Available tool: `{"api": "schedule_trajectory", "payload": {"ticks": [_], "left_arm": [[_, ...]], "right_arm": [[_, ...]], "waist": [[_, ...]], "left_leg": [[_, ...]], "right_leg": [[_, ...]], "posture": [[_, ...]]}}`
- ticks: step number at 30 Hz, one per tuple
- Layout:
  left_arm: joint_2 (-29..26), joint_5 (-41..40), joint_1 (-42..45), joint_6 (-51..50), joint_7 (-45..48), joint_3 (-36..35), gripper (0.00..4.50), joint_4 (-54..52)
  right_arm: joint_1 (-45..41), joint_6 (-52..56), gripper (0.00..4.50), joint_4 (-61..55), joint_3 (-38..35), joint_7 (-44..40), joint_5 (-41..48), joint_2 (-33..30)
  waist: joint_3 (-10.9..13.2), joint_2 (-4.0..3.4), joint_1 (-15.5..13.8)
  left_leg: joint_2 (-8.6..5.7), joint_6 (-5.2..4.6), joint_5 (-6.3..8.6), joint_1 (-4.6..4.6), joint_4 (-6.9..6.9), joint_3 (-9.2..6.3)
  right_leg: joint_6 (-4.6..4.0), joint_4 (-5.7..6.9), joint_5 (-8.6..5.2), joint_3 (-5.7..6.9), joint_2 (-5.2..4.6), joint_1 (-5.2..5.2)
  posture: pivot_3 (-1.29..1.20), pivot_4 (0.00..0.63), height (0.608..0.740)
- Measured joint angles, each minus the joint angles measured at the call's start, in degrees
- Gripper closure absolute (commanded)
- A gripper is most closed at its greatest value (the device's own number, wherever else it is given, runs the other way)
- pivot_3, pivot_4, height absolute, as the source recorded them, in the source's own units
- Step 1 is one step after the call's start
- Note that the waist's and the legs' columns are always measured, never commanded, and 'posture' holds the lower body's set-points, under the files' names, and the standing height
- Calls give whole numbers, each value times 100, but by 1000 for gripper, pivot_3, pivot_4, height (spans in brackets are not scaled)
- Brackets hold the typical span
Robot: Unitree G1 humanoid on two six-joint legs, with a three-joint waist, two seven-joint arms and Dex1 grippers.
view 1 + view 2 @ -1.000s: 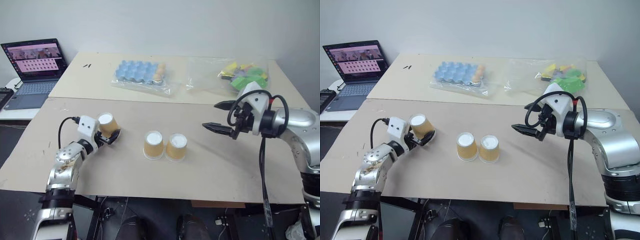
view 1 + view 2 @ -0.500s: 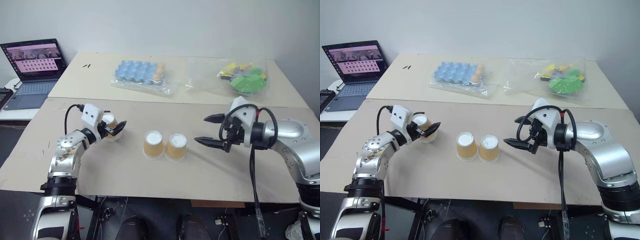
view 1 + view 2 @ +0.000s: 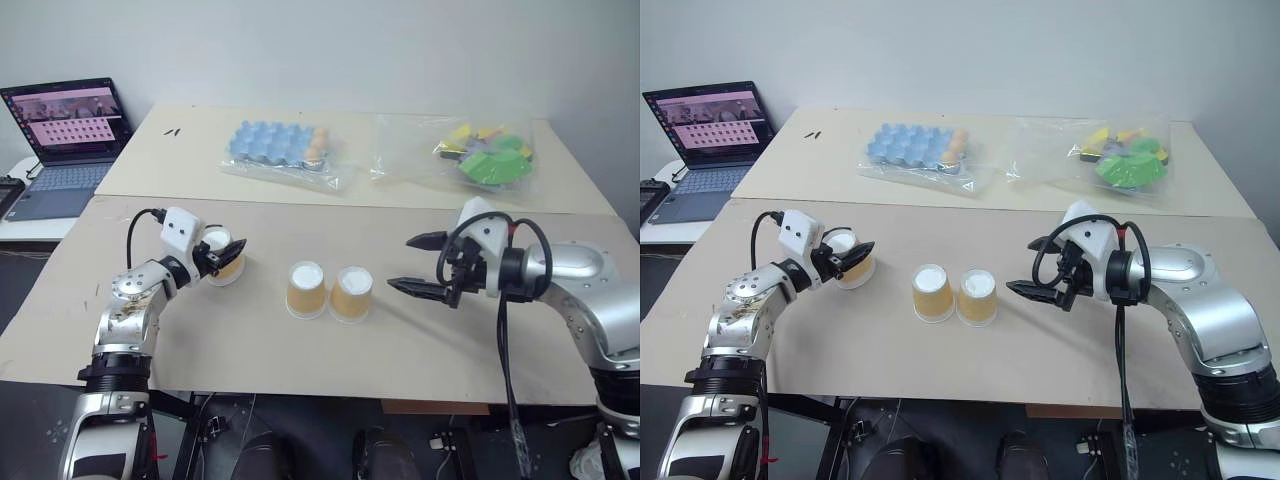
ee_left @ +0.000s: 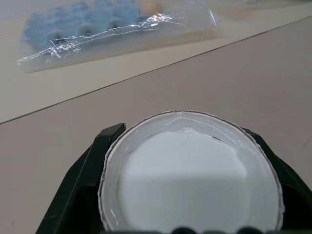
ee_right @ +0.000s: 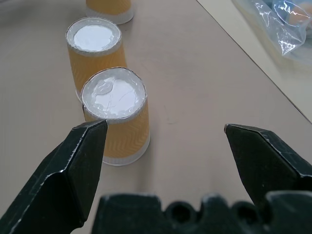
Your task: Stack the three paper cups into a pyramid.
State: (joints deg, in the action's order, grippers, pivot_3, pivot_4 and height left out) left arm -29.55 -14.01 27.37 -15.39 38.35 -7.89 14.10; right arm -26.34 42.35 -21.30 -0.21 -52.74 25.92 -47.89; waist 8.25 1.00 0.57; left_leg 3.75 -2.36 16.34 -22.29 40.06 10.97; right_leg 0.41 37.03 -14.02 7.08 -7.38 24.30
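Two of the three paper cups stand upside down and side by side near the middle of the front table [image 3: 420,345], the left cup [image 3: 306,289] and the right cup [image 3: 351,293] touching or very nearly so, their white bases up. The third cup [image 3: 225,256] sits at about nine o'clock from that pair, well apart from it, also base up, and the left gripper [image 3: 228,255] is clamped on it, one black finger on each side of its upper wall; in the left wrist view the cup's round white base [image 4: 190,178] lies between the two fingers. Whether this cup rests on the table or hangs just above it is hard to tell from the head views. At about three o'clock from the pair the right gripper [image 3: 420,263] hovers near the right cup without touching it, its fingers spread wide and pointing toward the cups; the right wrist view looks down between them at the nearer cup [image 5: 117,117]. On the rear table, at roughly twelve o'clock, a blue egg tray [image 3: 280,145] lies in clear wrap, with a clear bag of green and yellow pieces [image 3: 485,155] at about one o'clock. An open laptop [image 3: 65,140] stands at about ten o'clock.
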Motion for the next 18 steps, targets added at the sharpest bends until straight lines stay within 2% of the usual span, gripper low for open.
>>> {"api": "schedule_trajectory", "payload": {"ticks": [4,10,14,18], "left_arm": [[59,-204,518,-257,179,139,1839,-432],[-176,-1038,2026,-1242,1180,452,1839,-1258],[-400,-1708,2607,-2142,2027,622,1839,-1292],[-438,-2023,3022,-2615,2605,760,1839,-1091]], "right_arm": [[-1,-4,0,62,20,70,-34,50],[0,-33,0,68,59,162,-58,138],[64,-52,0,70,46,233,-95,136],[249,-63,0,51,7,296,-98,137]], "waist": [[13,23,-60],[18,30,-79],[18,30,-27],[18,30,-26]], "left_leg": [[0,0,0,-10,14,-6],[-2,-1,1,-12,15,-5],[-1,0,0,-10,12,-5],[-3,-1,0,-7,17,-5]], "right_leg": [[0,2,0,8,0,0],[6,5,-3,6,0,2],[10,6,-5,4,4,3],[11,7,-6,1,3,-1]], "posture": [[0,150,733],[0,150,733],[0,150,733],[0,150,733]]}}
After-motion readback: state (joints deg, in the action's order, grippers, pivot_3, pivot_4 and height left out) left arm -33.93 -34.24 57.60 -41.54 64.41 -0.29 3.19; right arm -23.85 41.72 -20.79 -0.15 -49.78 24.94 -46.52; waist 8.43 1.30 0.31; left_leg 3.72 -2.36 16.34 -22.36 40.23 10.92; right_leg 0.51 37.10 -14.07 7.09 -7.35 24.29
